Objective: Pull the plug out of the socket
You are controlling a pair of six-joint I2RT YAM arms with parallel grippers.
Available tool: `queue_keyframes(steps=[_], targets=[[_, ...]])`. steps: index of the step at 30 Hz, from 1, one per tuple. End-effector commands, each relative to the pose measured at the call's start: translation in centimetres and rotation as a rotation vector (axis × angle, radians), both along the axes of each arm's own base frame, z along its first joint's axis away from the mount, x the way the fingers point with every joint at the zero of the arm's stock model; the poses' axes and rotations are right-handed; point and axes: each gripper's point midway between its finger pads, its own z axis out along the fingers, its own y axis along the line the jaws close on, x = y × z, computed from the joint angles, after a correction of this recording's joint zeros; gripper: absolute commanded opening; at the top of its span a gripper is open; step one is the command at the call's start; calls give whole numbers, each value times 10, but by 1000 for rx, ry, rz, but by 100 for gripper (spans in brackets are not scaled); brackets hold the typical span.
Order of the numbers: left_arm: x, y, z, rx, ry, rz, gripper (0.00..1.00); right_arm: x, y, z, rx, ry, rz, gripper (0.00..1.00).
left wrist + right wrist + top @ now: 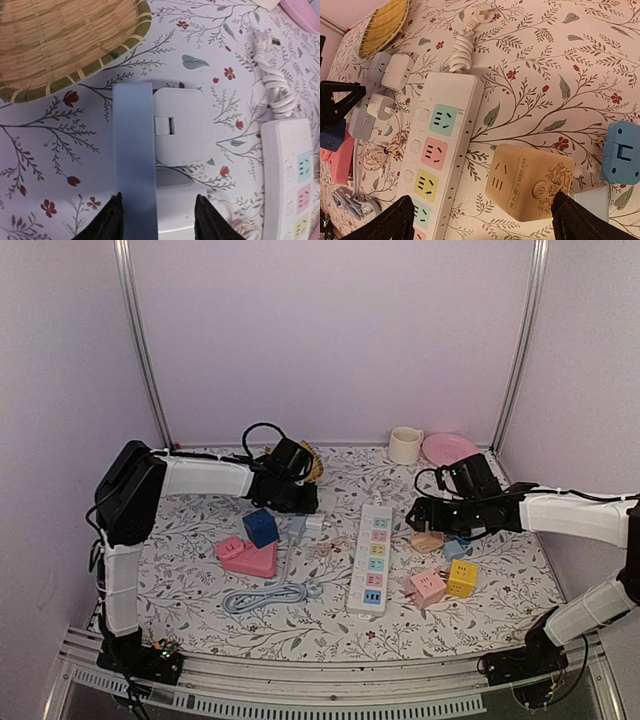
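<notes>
The socket (372,560), a long white strip with pastel outlets (445,145), lies mid-table with its own cord coiled at its far end. Left of it lies a slimmer grey-blue strip (132,150) with two white plugs in it: one (185,127) farther off, one (182,212) between the jaws. My left gripper (159,220) straddles that strip and the nearer plug, its fingertips at their outer edges; whether they press does not show. My right gripper (485,220) stands open above a beige cube socket (530,182) beside the white strip, holding nothing.
A bamboo basket (60,40) sits behind the left gripper. A cup (405,445) and pink plate (450,448) stand at the back. A blue cube (261,527), pink block (245,557), grey coiled cable (265,595), and pink (427,587) and yellow cubes (461,578) lie around.
</notes>
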Motion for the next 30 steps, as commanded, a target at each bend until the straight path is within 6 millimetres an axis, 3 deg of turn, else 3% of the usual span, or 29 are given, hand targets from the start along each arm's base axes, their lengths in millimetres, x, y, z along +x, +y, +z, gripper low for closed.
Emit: queue_keyframes(steps=[1, 11, 16, 22, 29, 30], targets=[[18, 25, -25, 139, 31, 31, 47, -2, 3, 13, 25, -22, -3, 96], [23, 21, -55, 130, 81, 19, 40, -5, 9, 18, 45, -24, 10, 96], [18, 20, -58, 116, 95, 8, 22, -4, 21, 18, 63, -18, 38, 96], [11, 22, -34, 55, 60, 9, 0, -5, 44, 23, 145, -15, 98, 96], [-8, 10, 12, -137, 4, -33, 0, 0, 75, 41, 249, -41, 157, 96], [-11, 7, 27, -180, -18, -46, 0, 0, 82, 45, 264, -48, 171, 96]])
